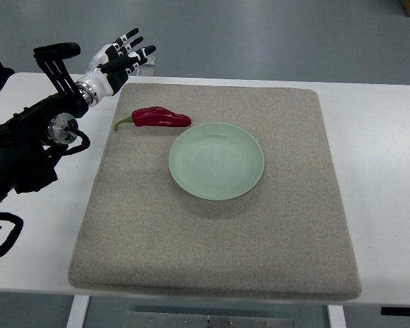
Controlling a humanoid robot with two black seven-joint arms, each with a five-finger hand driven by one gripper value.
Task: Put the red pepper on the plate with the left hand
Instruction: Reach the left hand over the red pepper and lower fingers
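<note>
Hovering hand: left hand (119, 58) hangs at the mat's far-left corner, fingers spread, gripping nothing.
Red pepper (160, 117): lies on the grey mat (212, 253) just below and right of that hand, untouched.
Plate (216, 161): pale green, bare, farther right of the hand, just beside the pepper.

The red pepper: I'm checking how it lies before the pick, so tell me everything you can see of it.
The red pepper is long, glossy and deep red, with a thin green stem curving off its left end. It lies flat on its side on the grey mat, its length running left to right, just up and left of the pale green plate and apparently not touching it. The left hand is above it, open, not in contact.
</note>
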